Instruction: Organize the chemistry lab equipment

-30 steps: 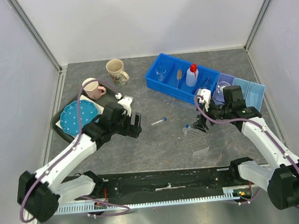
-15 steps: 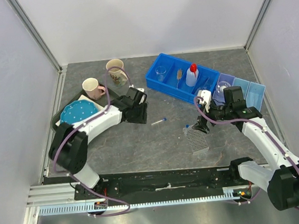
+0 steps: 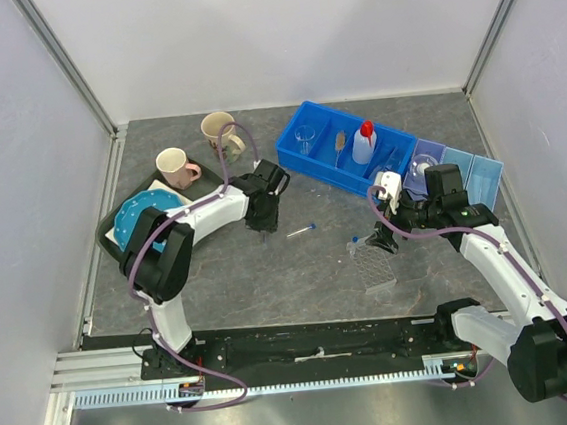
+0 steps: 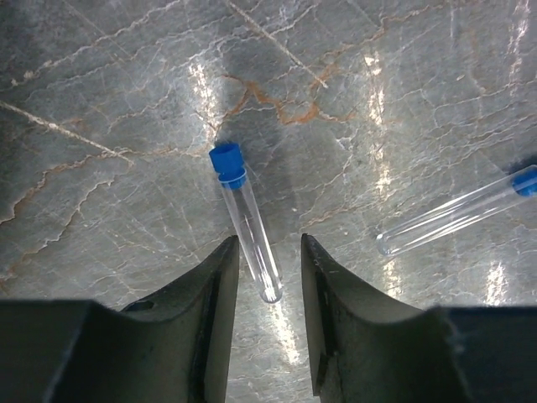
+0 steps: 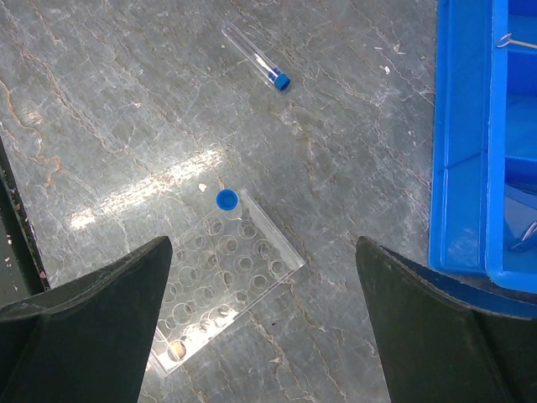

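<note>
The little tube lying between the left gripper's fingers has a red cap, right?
No, its cap is blue, not red. The left wrist view shows the tube lying on the table between the fingers of the left gripper.

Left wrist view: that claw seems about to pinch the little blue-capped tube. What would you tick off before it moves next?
1. Tube lined up: ok. The blue-capped tube lies between the fingers of the left gripper, which straddle its closed end.
2. Firm hold: not ok. The jaws stand apart, not clamped on it.
3. Neighbour clear: ok. The second tube lies apart, outside the fingers.
4. Rack ready: ok. The clear tube rack shows many free holes.
5. Way to the rack free: cannot tell. The right gripper hangs open above the rack.
</note>
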{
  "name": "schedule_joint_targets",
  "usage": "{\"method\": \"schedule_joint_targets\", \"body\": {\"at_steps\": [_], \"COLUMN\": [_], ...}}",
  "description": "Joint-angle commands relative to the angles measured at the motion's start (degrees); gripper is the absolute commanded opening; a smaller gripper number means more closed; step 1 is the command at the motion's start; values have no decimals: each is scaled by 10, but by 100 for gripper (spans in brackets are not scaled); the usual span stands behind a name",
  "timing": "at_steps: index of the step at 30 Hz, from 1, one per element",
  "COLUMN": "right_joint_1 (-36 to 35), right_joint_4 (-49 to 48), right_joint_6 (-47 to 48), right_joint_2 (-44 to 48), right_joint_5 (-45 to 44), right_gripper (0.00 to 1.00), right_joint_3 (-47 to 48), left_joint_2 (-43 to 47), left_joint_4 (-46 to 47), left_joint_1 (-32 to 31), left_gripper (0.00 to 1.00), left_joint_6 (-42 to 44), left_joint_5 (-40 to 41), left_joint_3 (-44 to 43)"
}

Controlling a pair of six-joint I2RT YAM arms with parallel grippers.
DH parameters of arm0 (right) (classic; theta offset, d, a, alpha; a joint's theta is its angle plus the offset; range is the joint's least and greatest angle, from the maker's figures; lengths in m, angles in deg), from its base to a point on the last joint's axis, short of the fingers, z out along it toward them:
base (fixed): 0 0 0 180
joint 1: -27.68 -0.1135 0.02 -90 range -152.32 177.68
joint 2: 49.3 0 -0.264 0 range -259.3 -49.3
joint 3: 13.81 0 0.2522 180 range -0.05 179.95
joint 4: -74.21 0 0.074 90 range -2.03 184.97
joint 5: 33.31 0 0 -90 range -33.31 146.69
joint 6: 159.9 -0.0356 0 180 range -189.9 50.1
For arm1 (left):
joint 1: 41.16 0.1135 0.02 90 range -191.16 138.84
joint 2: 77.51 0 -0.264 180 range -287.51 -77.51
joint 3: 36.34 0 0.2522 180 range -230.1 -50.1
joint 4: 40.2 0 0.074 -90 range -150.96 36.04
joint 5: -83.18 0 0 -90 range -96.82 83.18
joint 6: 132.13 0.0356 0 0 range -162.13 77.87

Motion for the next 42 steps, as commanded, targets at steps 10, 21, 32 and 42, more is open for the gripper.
{"method": "schedule_joint_targets", "body": {"at_steps": [10, 21, 32, 42], "right_joint_1": [1, 2, 2, -7], "right_joint_4": [-2, -1, 25, 327], "right_joint_6": [18, 19, 39, 266], "right_joint_2": [4, 2, 9, -83], "right_joint_5": [-2, -2, 20, 184], "right_gripper": [98, 98, 98, 98], "right_joint_3": [9, 8, 20, 221], "left_joint_2": [-21, 56, 279, 411], "left_joint_4": [-5, 22, 97, 179], "left_joint_1": [3, 2, 2, 2], "left_gripper": [29, 4, 2, 2], "left_joint_6": [9, 30, 82, 191], "left_joint_5": [16, 22, -141, -444], "left_joint_3": [-17, 34, 140, 210]}}
